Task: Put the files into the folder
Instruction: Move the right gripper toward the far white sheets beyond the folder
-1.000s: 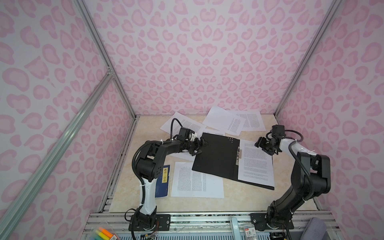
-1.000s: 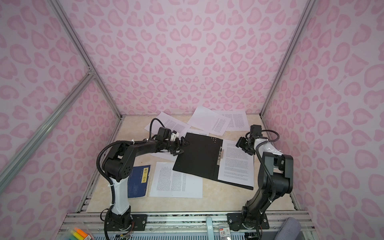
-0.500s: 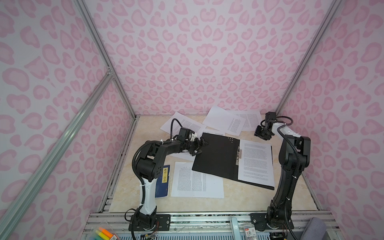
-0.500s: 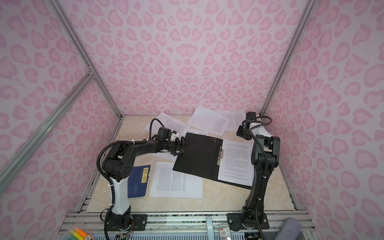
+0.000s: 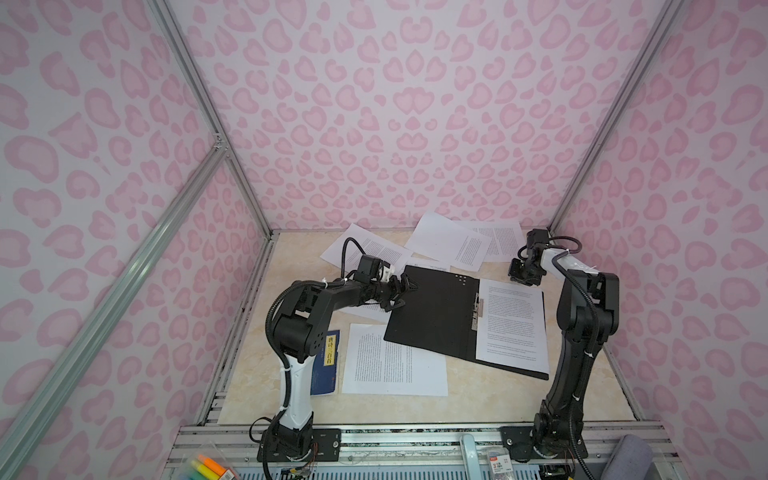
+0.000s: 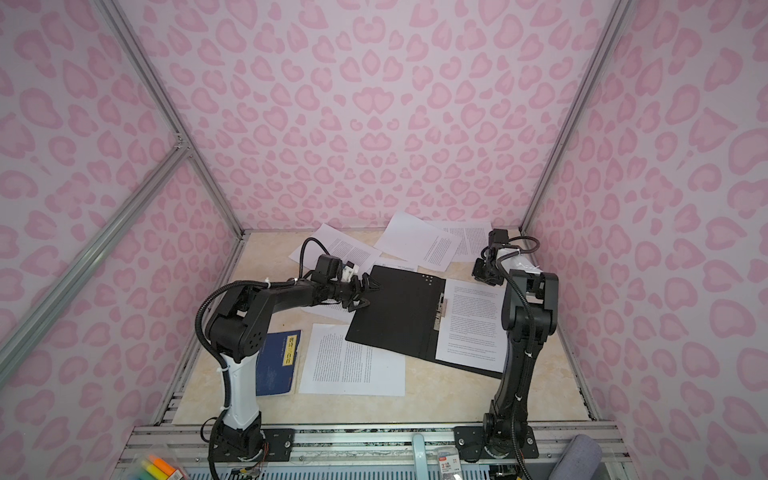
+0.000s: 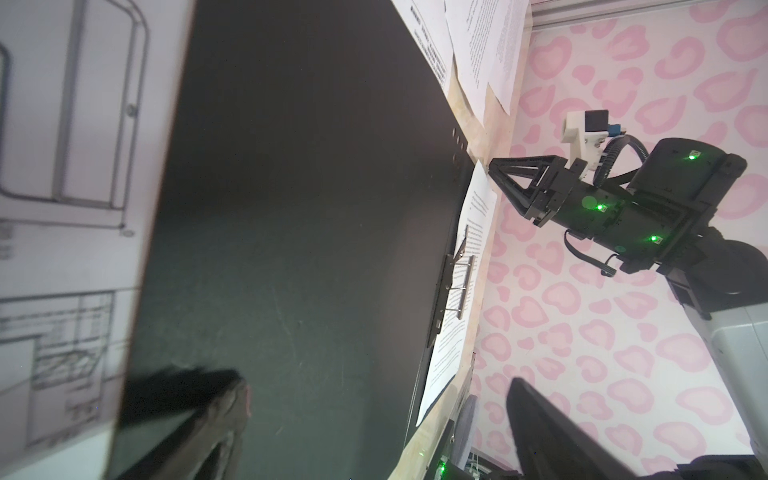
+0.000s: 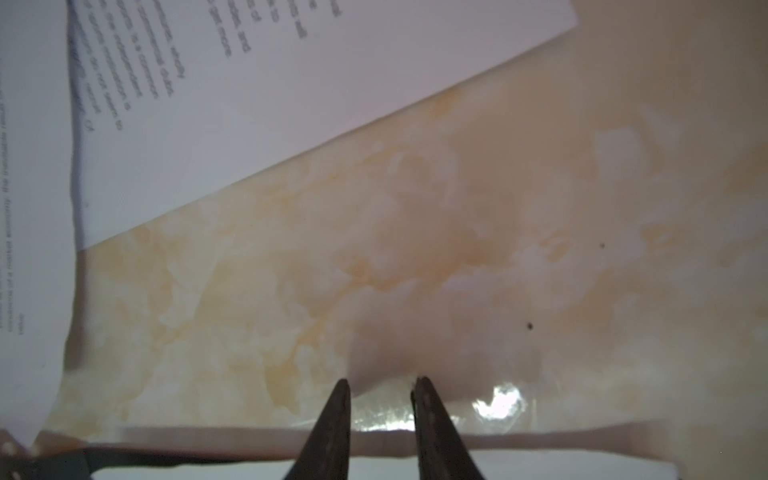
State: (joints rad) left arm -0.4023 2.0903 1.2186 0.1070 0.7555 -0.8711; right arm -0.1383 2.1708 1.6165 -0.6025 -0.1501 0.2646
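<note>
**Folder open, one sheet inside**

I see the folder lying open on the desk, black inside up. One printed sheet lies on its right half, beside the metal fastener strip. The other files lie loose around it, a drawing sheet partly under its left edge. My left hand is spread wide there. My right hand hovers over bare desk near the far right corner, fingers narrowly parted, pinching nothing.
</note>
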